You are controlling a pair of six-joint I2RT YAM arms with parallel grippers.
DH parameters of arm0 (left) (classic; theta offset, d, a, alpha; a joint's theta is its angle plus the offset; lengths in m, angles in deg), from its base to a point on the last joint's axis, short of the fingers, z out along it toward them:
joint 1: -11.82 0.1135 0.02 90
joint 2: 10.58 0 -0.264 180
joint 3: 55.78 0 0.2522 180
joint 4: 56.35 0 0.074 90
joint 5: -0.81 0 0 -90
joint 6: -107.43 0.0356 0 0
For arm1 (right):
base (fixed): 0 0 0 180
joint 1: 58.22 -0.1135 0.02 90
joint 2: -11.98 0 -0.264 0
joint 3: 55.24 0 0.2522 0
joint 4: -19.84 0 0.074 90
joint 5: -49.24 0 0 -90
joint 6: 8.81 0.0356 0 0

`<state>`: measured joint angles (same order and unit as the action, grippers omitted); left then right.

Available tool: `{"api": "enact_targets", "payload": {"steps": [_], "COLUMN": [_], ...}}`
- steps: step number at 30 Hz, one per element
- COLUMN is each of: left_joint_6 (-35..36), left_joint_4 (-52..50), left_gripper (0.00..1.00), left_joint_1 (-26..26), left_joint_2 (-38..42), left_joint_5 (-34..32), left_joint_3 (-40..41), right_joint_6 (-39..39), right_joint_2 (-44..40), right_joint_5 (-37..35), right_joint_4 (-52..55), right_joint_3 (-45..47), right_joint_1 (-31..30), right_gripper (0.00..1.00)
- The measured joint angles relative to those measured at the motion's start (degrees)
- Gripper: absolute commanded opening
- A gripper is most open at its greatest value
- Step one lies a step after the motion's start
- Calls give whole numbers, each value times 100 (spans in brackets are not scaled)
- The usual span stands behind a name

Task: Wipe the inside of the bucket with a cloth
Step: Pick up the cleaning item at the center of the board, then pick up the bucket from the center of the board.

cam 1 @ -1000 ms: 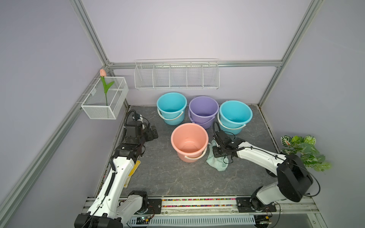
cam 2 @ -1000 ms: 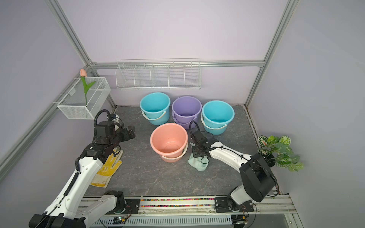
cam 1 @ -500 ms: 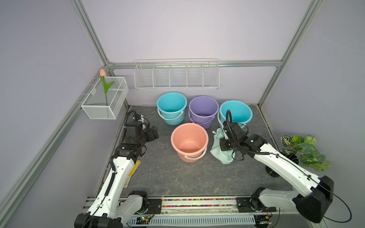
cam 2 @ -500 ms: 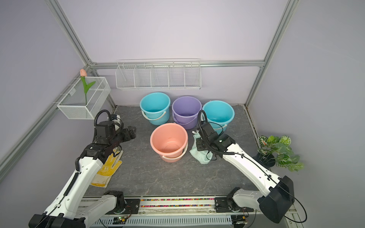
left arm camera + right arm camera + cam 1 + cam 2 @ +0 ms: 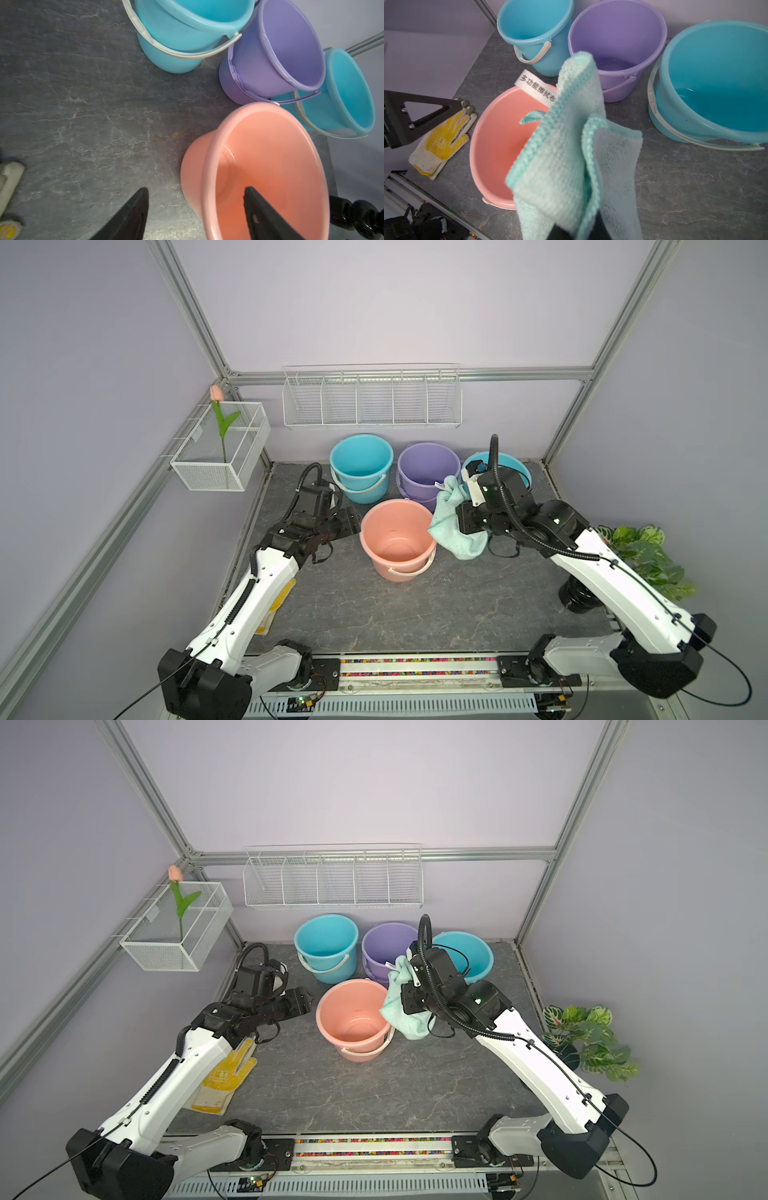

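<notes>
**Cloth held beside the bucket before the wipe.** The right end effector (image 5: pixel 577 231) is clamped on a bunched fold of the cloth (image 5: pixel 451 531), a pale mint towel whose white label (image 5: pixel 537 87) stands clear of the folds. The cloth hangs just beside the rim of the pink bucket (image 5: pixel 390 526), on the robot's right and not yet inside it. Whether its lowest corner touches the surface (image 5: pixel 374 614) cannot be told. It drapes in loose folds, so it is judged light, limp and unbreakable, with a pile that should grip rather than slip. A pinch on a gathered wad, as here, seems better than one on a single edge, which would let the rest trail. The left end effector (image 5: pixel 195 190) stands open, with both fingers still outside the pink bucket's wall; contact with the rim cannot be told. This thin plastic bucket is probably light enough to slide or tip under a wiping push, so a hold at its rim seems apt. It is empty. The left blue bucket (image 5: pixel 361 456), purple bucket (image 5: pixel 428 466) and right blue bucket (image 5: pixel 480 957) show no objects inside, though their glossy bottoms could be bare plastic or a film of water. The wire basket (image 5: pixel 216 479) holds a tulip (image 5: pixel 215 393).
</notes>
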<state>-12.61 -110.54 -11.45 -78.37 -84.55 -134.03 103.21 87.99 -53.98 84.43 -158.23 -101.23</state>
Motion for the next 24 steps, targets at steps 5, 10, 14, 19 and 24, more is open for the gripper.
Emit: {"api": "enact_targets", "payload": {"steps": [5,10,14,19,24], "left_joint_6": [-376,-492,-498,-426,-367], "left_joint_4": [-205,-400,-544,-660,-785], "left_gripper": [62,52,45,30,22], "left_joint_1": [-144,-232,-240,-321,-435], "left_joint_2": [-398,-846,-1128,-1493,-1644], "left_joint_5": [15,15,96,190,205], "left_joint_3": [-140,-332,-483,-715,-813], "right_joint_6": [-68,-127,-133,-129,-127], "right_joint_2": [516,942,1064,1154,1231], "right_joint_5": [94,155,186,212,214], "right_joint_4": [37,37,33,28,7], "right_joint_3": [-428,-793,-905,-909,-909], "right_joint_1": [-179,-341,-413,-485,-566], "right_gripper": [7,7,7,7,7]}}
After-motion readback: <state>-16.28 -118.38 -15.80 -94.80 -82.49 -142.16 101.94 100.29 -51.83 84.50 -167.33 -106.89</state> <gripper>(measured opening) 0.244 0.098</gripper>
